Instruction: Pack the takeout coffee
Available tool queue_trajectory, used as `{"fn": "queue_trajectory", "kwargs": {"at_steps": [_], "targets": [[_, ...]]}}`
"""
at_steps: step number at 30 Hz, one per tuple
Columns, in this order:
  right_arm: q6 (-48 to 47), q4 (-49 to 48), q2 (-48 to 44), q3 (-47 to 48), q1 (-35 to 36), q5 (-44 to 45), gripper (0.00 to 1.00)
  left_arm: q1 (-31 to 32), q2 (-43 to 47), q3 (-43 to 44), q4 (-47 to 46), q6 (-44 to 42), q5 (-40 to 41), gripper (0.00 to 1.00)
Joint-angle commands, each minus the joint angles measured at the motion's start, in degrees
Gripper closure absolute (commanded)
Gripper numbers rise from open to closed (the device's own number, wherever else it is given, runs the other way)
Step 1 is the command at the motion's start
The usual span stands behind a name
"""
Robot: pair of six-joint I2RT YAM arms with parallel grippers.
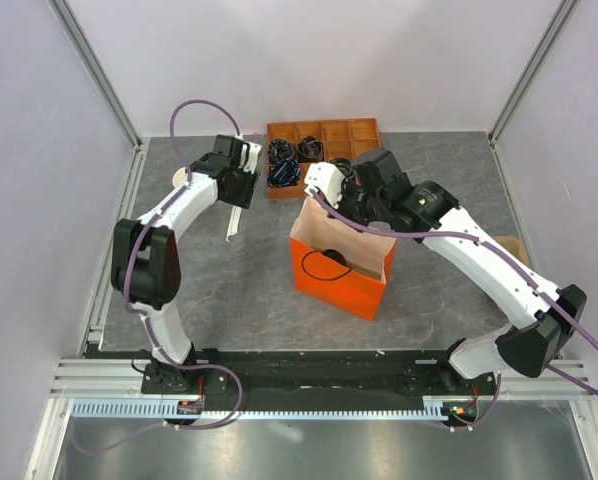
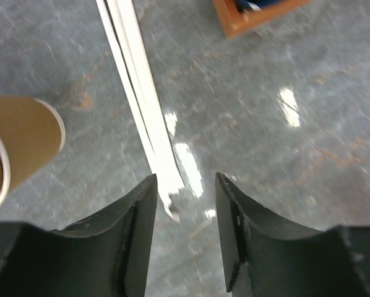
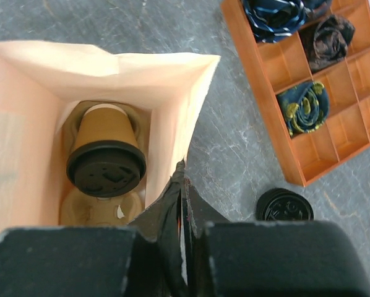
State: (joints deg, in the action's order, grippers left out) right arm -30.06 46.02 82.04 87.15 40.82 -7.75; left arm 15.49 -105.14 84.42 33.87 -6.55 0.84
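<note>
Starting with the top view: orange bag (image 1: pixel 341 282) stands open mid-table, right gripper (image 1: pixel 317 192) at its back rim, tips hidden under the wrist. Dark shape at the bag mouth, can't tell if it's the coffee. Left gripper (image 1: pixel 241 197) hangs over white strips (image 1: pixel 233 226), well apart from the bag. Tray (image 1: pixel 362 130) behind holds rolled ties (image 1: pixel 284 172). Cups (image 1: pixel 182 177) mostly hidden by the left arm. Tan thing at right is cut off by the right arm, unidentifiable.

Left wrist: fingers (image 2: pixel 138 235) apart, nothing between them, released. Strip end lies on the table (image 2: pixel 284 154) below the gap. Cups cut off at left edge, tray corner cut off at top, view blurry.

Right wrist: coffee (image 3: pixel 106 162) sits inside the bag, tilted, black top toward camera, in a pulp carrier (image 3: pixel 95 210). Embossing on top is too small to read. Coffee is below-left of the right gripper, not touching it. Right fingers are nearly together, thin slit, bag rim corner running into the tips; can't tell if they pinch it or have let go. Loose lid (image 3: pixel 284 206) lies on the table beside the tray, markings unreadable.
</note>
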Motion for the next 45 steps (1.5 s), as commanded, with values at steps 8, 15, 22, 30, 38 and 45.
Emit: {"fn": "queue_trajectory", "kwargs": {"at_steps": [8,15,22,30,38,45], "targets": [[3.43,0.30,-0.48,2.41,-2.15,0.72,0.88,-1.95,-10.96,10.49,-5.48,-5.84,7.60,0.62],[3.78,0.30,-1.00,1.97,-3.02,0.63,0.85,-3.62,-15.88,14.98,-5.57,-7.34,7.42,0.63],[4.49,1.00,-0.30,3.02,-4.43,0.72,0.85,-3.88,-19.92,18.23,-5.57,-7.78,6.10,0.63],[4.84,1.35,0.84,4.16,-5.83,0.98,0.85,-4.15,-22.91,20.34,-5.48,-7.78,4.70,0.64],[5.37,1.27,1.72,4.95,-7.07,1.60,0.86,-4.50,-24.49,20.43,-5.22,-7.96,5.57,0.66],[5.63,1.00,2.95,6.18,-8.47,1.42,0.86,-4.85,-25.46,20.34,-5.30,-8.31,6.10,0.69]]}}
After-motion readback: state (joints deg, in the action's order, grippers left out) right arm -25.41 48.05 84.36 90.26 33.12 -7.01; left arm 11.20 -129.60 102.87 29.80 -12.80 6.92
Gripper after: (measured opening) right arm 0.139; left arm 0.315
